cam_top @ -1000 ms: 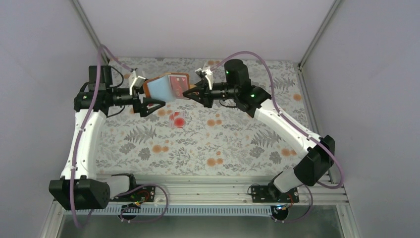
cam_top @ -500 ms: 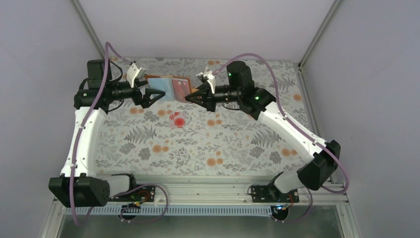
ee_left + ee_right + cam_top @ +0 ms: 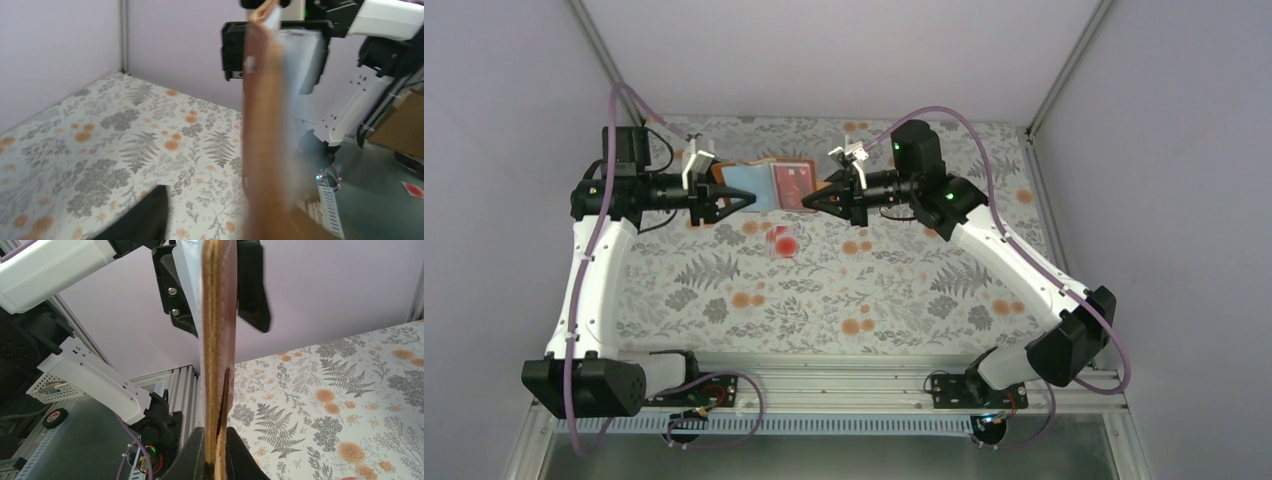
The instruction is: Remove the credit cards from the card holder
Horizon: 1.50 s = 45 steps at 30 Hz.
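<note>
The brown card holder (image 3: 762, 170) hangs open above the back of the table, between both arms. A grey-blue sleeve (image 3: 746, 184) faces up on its left half, and a red credit card (image 3: 792, 178) sits in its right half. My right gripper (image 3: 808, 200) is shut on the holder's right edge; in the right wrist view the holder (image 3: 217, 340) stands edge-on between those jaws (image 3: 216, 452). My left gripper (image 3: 742, 200) is open and straddles the holder's left edge. One of its fingers (image 3: 145, 215) stands clear of the brown leather (image 3: 265, 140). A pale credit card with red blotches (image 3: 782, 241) lies on the table below.
A floral cloth (image 3: 874, 280) covers the table, enclosed by pale walls on three sides with metal corner posts (image 3: 1056, 80). An aluminium rail (image 3: 844, 385) with both arm bases runs along the near edge.
The left gripper has stayed at the holder's left edge, and its jaws have narrowed. The holder has swung flatter and shifted slightly right with the right gripper.
</note>
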{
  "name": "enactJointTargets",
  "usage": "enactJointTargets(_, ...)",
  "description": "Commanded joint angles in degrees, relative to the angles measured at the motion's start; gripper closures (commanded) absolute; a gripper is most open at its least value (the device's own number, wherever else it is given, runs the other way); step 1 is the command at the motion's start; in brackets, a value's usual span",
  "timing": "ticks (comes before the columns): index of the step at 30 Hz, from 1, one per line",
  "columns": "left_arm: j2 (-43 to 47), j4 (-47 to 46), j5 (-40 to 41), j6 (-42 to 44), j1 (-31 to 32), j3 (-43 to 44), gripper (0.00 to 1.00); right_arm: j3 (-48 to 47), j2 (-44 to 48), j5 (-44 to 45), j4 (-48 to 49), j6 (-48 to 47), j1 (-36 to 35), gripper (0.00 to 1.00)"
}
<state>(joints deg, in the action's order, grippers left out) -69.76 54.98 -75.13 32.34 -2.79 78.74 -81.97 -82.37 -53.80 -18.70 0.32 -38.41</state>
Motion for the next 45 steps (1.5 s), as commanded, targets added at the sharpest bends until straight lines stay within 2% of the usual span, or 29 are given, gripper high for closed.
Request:
enactJointTargets(1, 0.0, -0.1, -4.6, 2.7, 0.9, -0.2, 0.75, -1.1, 0.1, -4.3, 1.1, -1.7, 0.1, 0.96)
enactJointTargets(3, 0.4, 0.2, -4.2, 3.0, 0.9, -0.8, 0.96, -0.9, 0.6, -4.5, 0.7, -2.4, 0.3, 0.96)
enactJointTargets(6, 1.3, 2.5, -4.9, 5.9, 0.9, -1.3, 0.97, -0.8, 2.3, -1.1, -0.4, -3.0, 1.1, 0.67)
enactJointTargets(9, 1.7, 6.1, -7.4, 10.2, 0.9, -0.6, 0.98, -0.1, 3.6, 2.3, 0.8, -1.4, 2.9, 0.53)
enactJointTargets(13, 1.1, 12.6, -11.7, 18.7, 1.0, 1.1, 0.98, -1.6, 2.0, 3.4, 1.6, 0.3, 2.9, 0.52)
enactJointTargets(15, 0.8, 16.4, -13.0, 23.5, 1.0, 1.9, 0.98, -1.4, 1.7, 2.8, 2.2, 0.0, 2.3, 0.48)
enactJointTargets(18, 0.0, 18.1, -13.1, 25.2, 1.1, 2.5, 0.98, -1.5, 1.6, 4.3, 2.5, 0.0, 1.4, 0.44)
enactJointTargets(24, -0.5, 16.5, -12.8, 23.5, 1.6, 1.6, 0.98, -2.1, 0.6, 7.1, 4.5, 0.7, -0.8, 0.44)
enactJointTargets(29, -0.5, 10.5, -10.8, 15.3, 2.1, 0.4, 0.97, -3.6, -1.8, 6.2, 6.9, 0.8, -2.9, 0.44)
enactJointTargets(31, -0.4, 10.4, -10.9, 15.3, 2.1, 0.2, 0.98, -4.3, -2.9, 6.0, 7.0, 0.7, -3.4, 0.48)
enactJointTargets(33, -0.3, 10.6, -10.9, 15.5, 2.1, 0.3, 0.98, -4.5, -3.2, 5.1, 7.1, 0.5, -3.8, 0.58)
enactJointTargets(34, -0.2, 10.5, -10.8, 15.3, 2.1, 0.4, 0.98, -4.4, -3.1, 4.4, 7.0, 0.4, -3.7, 0.57)
enactJointTargets(38, -0.2, 8.8, -9.8, 12.4, 1.8, 0.8, 0.98, -3.2, -0.7, 2.1, 4.4, -3.0, -3.6, 0.39)
enactJointTargets(41, 0.0, 5.9, -7.9, 8.7, 1.8, 0.3, 0.98, -1.2, 1.8, 3.4, 2.4, -4.4, -2.3, 0.36)
enactJointTargets(45, 0.1, 5.8, -7.9, 8.9, 1.8, -0.5, 0.98, 0.9, 4.9, 3.5, 0.8, -4.9, 0.5, 0.36)
